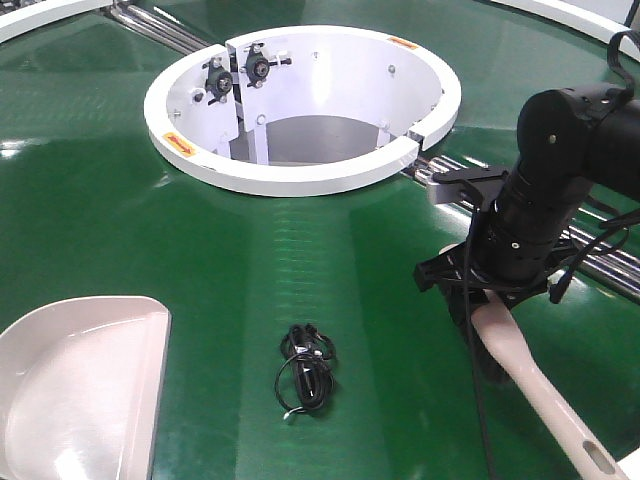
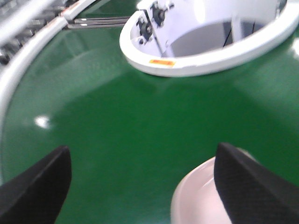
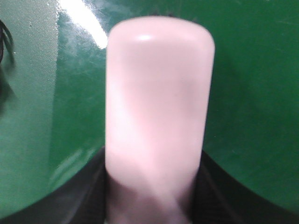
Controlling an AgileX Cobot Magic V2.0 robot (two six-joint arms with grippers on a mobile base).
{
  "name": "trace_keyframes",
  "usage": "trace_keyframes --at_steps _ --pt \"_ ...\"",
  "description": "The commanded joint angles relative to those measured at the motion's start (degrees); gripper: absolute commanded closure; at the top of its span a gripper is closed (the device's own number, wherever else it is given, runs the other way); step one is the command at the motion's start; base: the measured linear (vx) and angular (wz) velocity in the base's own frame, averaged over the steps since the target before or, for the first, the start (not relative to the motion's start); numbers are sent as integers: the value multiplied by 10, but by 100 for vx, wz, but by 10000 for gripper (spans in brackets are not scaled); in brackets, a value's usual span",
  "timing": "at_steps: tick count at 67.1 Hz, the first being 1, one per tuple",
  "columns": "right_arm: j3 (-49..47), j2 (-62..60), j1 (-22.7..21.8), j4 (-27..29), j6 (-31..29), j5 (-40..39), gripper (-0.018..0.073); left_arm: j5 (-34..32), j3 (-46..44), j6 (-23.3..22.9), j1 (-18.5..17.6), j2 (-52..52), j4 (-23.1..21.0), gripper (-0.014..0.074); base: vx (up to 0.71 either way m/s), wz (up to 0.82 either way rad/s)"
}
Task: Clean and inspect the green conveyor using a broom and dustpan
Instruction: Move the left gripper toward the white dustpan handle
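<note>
Sweep step. Broom [image 1: 545,390] clenched in right gripper [image 1: 488,312] jaws, lower right. Left gripper [image 2: 140,186] jaws released at dustpan [image 2: 196,198] rim. Next, likely: dustpan to be grasped.

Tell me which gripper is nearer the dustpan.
Left. The left gripper hangs open with one finger over the dustpan edge; the right gripper is across the conveyor, shut on the broom.
</note>
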Motion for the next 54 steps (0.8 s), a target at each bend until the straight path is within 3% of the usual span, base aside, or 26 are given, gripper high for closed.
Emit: trace_keyframes --at_steps 1,7,13,26,40,54 --pt "-17 -28 -3 -3 1 4 568 -15 -19 177 -3 -3 34 23 0 0" --pt "-17 -28 -3 -3 1 4 568 -4 -19 304 -3 -3 74 23 0 0" --pt "-17 -28 -3 -3 1 4 568 -10 -19 364 -3 -3 128 23 0 0" --pt "-17 -28 -3 -3 1 4 568 -9 -19 369 -3 -3 195 23 0 0" --pt "-17 -28 -3 -3 1 4 568 17 -19 366 -3 -3 198 23 0 0" --pt "-17 -28 -3 -3 1 4 568 134 -19 371 -3 6 244 23 0 0"
